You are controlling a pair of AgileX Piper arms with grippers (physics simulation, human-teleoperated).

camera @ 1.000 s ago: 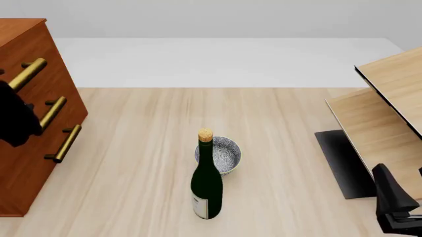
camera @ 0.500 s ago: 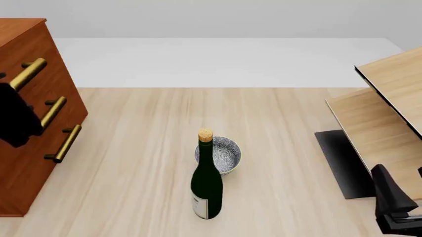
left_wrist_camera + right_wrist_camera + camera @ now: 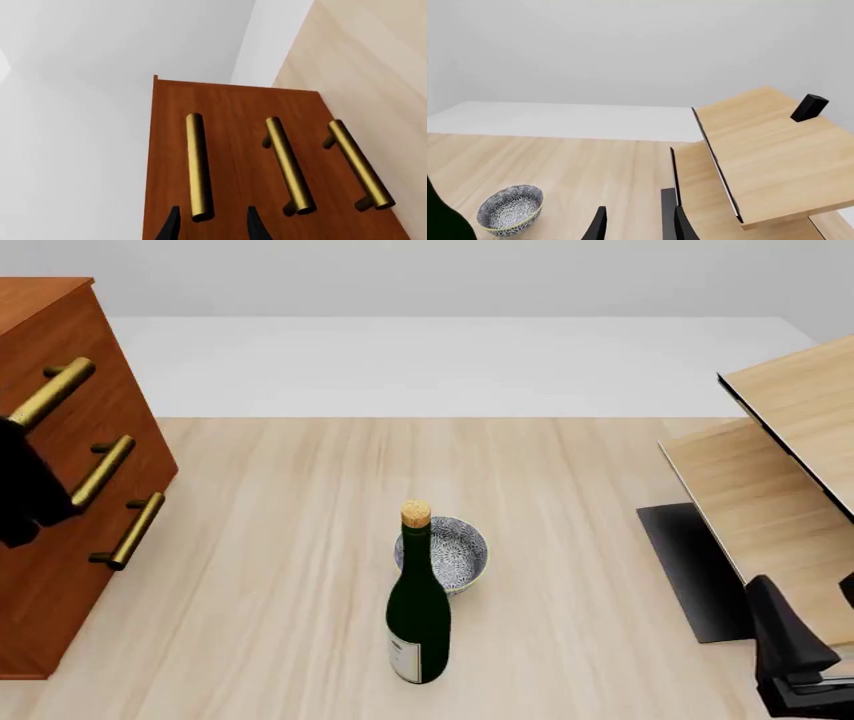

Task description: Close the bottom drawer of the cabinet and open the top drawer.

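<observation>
Cabinet [image 3: 60,440]: reddish-brown, standing at the far left of the surface [image 3: 267,570]; three brass handles run down its front, which faces right in the front view.
Top drawer [image 3: 175,150]: front flush with the cabinet face; its handle [image 3: 197,167] lies between the left gripper's fingertips in the left wrist view.
Middle drawer: front flush; handle [image 3: 104,469] just right of the left arm's dark shape in the front view.
Bottom drawer [image 3: 94,570]: front level with the other two, no gap visible; handle [image 3: 135,530] free of any gripper.
Left gripper [image 3: 212,227]: fingers apart, one on either side of the near end of the top handle; whether they touch it cannot be told. In the front view it shows only as a dark shape at the left edge, against the cabinet front.
Right gripper [image 3: 636,225]: fingers apart, holding nothing, low at the right edge of the front view, well apart from the cabinet.
Bottle [image 3: 418,612]: dark green, corked, upright near the surface's middle.
Bowl [image 3: 451,552]: patterned, just behind the bottle.
Pale furniture [image 3: 787,460]: plywood boards on the right side, by the right gripper.
</observation>
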